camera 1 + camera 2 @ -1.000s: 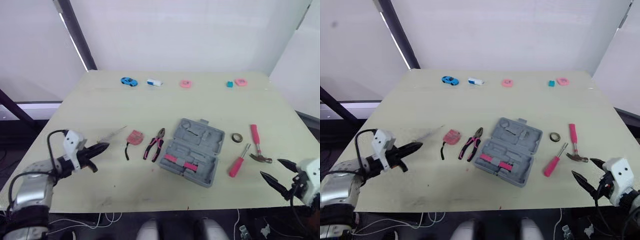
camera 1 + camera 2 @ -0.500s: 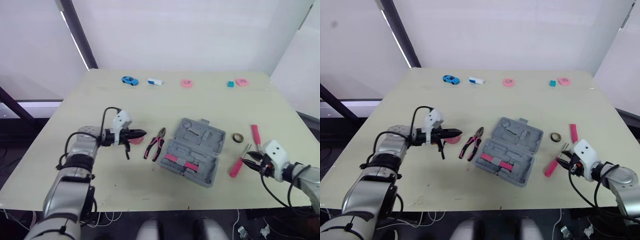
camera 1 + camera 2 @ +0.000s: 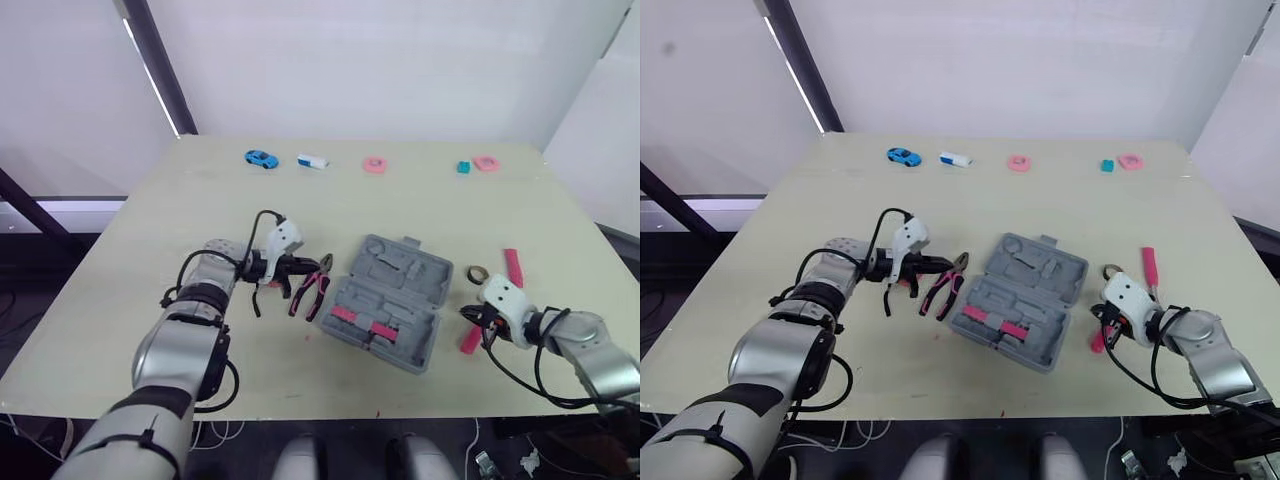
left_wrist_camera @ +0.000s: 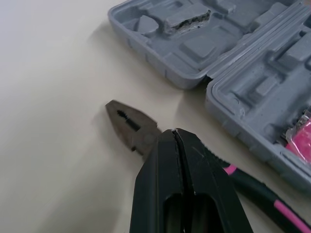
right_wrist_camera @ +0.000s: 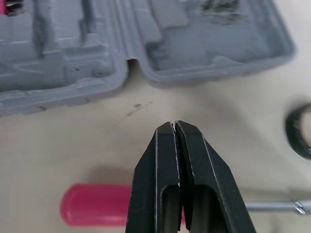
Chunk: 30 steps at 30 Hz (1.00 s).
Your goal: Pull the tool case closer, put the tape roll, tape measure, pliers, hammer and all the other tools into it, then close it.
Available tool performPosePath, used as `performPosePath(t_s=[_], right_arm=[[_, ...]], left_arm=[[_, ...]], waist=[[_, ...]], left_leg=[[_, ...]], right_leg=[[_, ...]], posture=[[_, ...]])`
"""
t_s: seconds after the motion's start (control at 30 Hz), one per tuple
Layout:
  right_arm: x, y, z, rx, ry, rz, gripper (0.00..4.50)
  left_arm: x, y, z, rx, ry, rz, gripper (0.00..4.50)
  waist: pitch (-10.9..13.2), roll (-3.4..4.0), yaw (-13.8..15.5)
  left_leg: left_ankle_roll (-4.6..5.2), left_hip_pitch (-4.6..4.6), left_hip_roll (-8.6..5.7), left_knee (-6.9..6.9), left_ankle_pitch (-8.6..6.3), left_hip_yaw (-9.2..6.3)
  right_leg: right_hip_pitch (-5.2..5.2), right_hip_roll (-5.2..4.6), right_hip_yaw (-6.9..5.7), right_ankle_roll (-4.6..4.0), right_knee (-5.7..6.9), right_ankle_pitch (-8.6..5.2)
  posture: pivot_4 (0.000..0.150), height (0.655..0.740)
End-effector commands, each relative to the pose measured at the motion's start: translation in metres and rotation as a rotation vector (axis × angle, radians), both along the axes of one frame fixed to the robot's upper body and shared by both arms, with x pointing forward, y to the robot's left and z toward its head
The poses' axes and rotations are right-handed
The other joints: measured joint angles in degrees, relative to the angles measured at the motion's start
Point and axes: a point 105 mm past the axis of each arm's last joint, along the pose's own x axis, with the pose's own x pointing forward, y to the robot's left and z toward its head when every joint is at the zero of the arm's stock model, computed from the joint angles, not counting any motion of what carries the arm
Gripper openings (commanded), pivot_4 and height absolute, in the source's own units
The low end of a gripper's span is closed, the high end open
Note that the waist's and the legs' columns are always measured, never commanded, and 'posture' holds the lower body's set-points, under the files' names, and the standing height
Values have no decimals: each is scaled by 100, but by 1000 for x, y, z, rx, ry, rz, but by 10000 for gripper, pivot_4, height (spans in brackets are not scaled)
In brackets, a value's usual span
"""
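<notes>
We are looking down on the desk (image 3: 150, 230), where the gray tool case (image 3: 392, 300) is lying open in the middle, with pink pieces (image 3: 365, 326) sitting in its near half.

Our left claw (image 3: 320, 264) is pointing toward 3 o'clock with its fingers pressed tight together, gripping nothing. Its tip is sitting right over the head of the pliers (image 3: 309, 291), whose pink-and-black handles are trailing off toward 7 o'clock; we cannot tell whether claw and pliers are touching. The case is lying just beside this claw, at its 4 o'clock.

Our right claw (image 3: 467, 316) is likewise closed and empty, and it is pointing toward 9 o'clock at the case's right edge, near it but apart. The screwdriver (image 3: 470, 340) is lying just beside this claw at 6 o'clock, the tape roll (image 3: 476, 273) is resting at its 12 o'clock, and the hammer (image 3: 513, 268) is lying near its 1 o'clock.
</notes>
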Motion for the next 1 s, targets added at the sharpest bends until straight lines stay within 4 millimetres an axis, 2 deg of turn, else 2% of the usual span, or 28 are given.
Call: performPosePath(t_s=[0.03,0.43,0.9,1.0], right_arm=[[4,4,7,-7,-30,12,758],[11,35,1,4,-21,53,758],[11,46,-1,2,-27,58,758],[13,48,1,4,-34,61,758]], left_arm=[[6,-3,8,16,-39,7,0],[14,-20,-3,93,-30,50,0],[14,-24,-8,91,-2,66,0],[14,-31,-10,95,-3,62,0]], waist=[[0,0,-1],[0,0,-4],[0,0,-17],[0,0,-16]], left_leg=[[0,0,0,0,0,0],[0,0,-1,1,0,-1],[-1,3,-1,2,0,-3],[-1,3,-1,2,0,-3]], right_leg=[[0,0,0,0,-1,0],[0,0,-1,1,2,1],[0,0,-2,1,8,1],[0,0,-2,0,8,1]], posture=[[1500,7400],[1500,7400],[1500,7400],[1500,7400]])
